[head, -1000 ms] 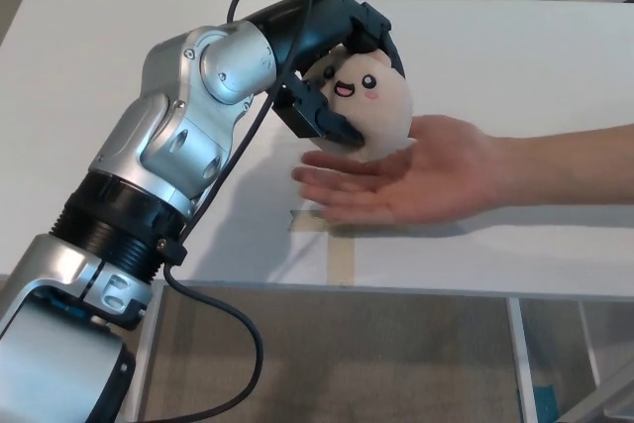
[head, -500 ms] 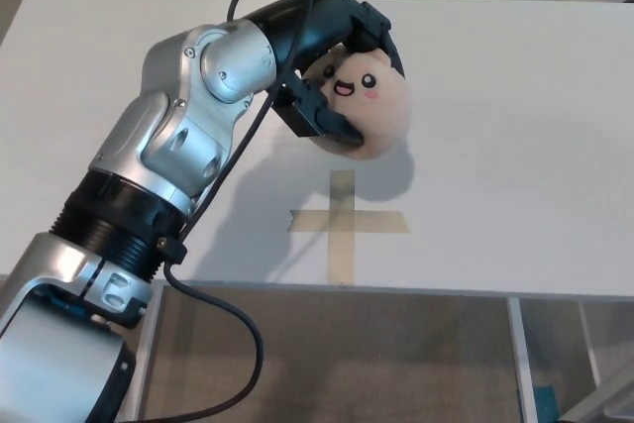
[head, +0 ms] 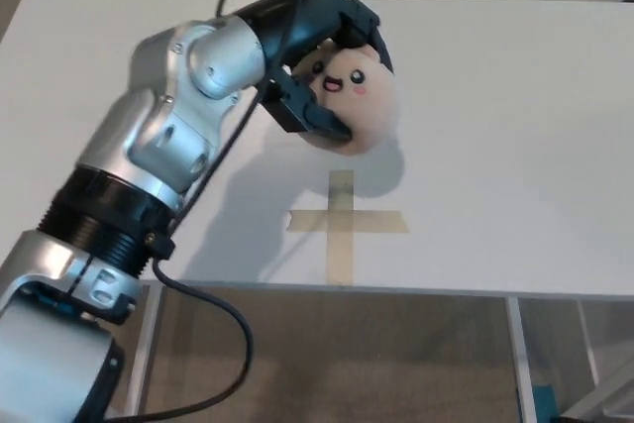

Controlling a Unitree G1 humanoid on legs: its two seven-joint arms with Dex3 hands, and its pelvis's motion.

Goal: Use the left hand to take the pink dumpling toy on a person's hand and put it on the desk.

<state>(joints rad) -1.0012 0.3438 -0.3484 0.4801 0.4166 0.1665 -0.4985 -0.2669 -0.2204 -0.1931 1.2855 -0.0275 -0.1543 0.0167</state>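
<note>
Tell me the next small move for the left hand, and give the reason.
Probably carry the left hand left across the desk before opening. It is shut on the dumpling toy, which appears held above the surface near the tape cross, with no person's hand beneath.

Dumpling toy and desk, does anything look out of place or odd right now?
Nothing stands out. The left hand holds the pink dumpling toy above the white desk, face tilted but undamaged. A tape cross lies flat near the desk's front edge. Nothing is spilled.
</note>
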